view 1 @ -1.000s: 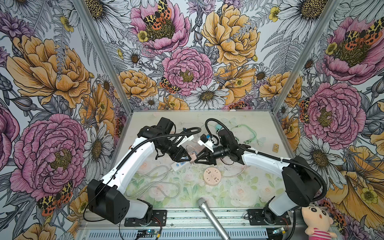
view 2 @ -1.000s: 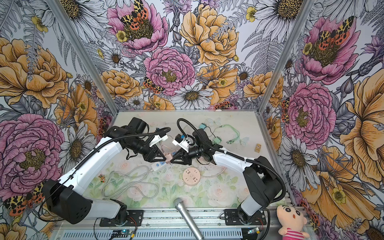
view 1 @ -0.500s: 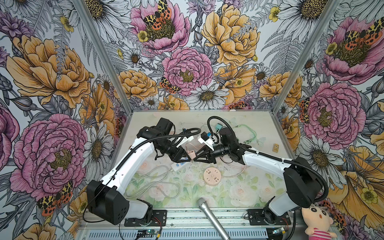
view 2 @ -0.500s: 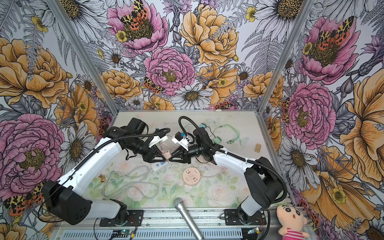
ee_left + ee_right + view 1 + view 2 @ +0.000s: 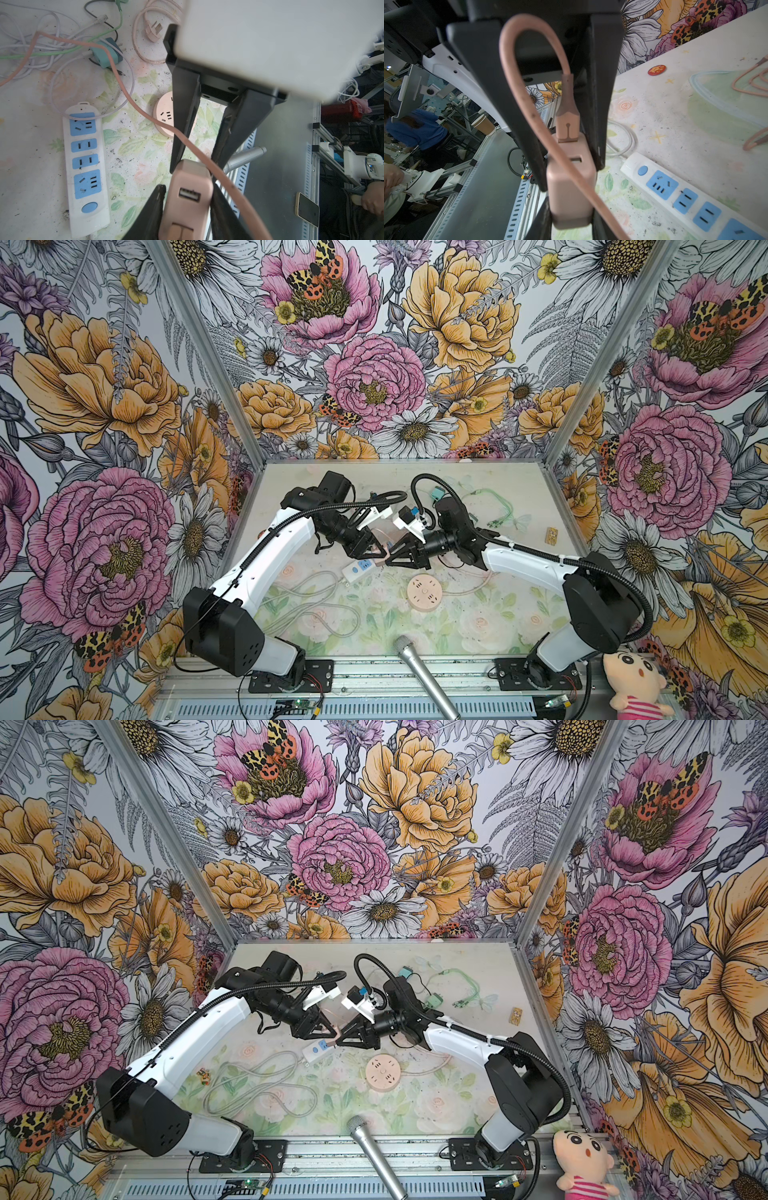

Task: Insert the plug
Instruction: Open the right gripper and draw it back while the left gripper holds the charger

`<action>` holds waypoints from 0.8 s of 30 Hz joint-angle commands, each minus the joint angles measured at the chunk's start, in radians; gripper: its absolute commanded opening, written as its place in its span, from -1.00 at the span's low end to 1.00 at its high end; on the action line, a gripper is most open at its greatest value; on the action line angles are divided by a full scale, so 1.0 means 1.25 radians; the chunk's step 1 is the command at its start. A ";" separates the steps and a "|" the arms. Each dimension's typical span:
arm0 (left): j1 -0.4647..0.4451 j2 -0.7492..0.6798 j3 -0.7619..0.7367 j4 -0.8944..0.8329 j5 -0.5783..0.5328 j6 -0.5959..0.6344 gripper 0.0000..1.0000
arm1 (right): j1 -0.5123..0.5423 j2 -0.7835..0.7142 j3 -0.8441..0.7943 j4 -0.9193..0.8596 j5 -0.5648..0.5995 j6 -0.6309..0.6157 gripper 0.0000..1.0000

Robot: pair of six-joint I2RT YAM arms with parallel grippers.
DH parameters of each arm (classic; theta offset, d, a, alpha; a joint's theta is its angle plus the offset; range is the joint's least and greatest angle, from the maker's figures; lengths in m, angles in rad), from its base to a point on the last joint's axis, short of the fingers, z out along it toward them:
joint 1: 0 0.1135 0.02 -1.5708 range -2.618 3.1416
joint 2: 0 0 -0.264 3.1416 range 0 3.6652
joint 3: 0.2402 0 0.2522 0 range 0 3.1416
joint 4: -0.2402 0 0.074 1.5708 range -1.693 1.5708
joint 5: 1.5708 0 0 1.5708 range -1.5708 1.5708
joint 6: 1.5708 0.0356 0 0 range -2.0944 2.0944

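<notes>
Resting on the counter (image 5: 478, 626) left of centre in both top views, a white strip (image 5: 360, 569) with blue outlets lies at a slant. Just beside its right end, above the counter, the two arms meet tip to tip. The left tool (image 5: 188, 188) reaches in from the left. Its fingers stand on either side of the ported end of a pink charger (image 5: 187, 205), very close to its sides; whether they press on it or stand just clear I cannot tell. The charger hangs off the counter between the two tools. The plug (image 5: 568, 128), pink like the charger, sits in the port nearest the left tool, seated up to its shell. Its cable (image 5: 529, 18) arcs back between the left tool's fingers, crosses the charger's face and trails off over the counter. The right tool (image 5: 195, 166) comes in from the right and pinches the charger's far end. Further right, nearer the front edge, a round pink socket (image 5: 424, 593) lies flat on the counter, apart from the charger.
</notes>
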 commanded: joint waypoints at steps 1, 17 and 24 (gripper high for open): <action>-0.013 0.009 0.003 0.012 0.034 0.019 -0.25 | 0.005 0.002 0.025 0.022 -0.002 -0.004 -1.00; 0.028 -0.040 -0.044 0.080 0.012 -0.060 -1.00 | -0.027 -0.046 -0.006 0.017 0.079 0.008 -0.95; 0.050 -0.177 -0.174 0.267 -0.157 -0.194 -1.00 | -0.095 -0.112 -0.036 -0.040 0.107 0.024 -0.15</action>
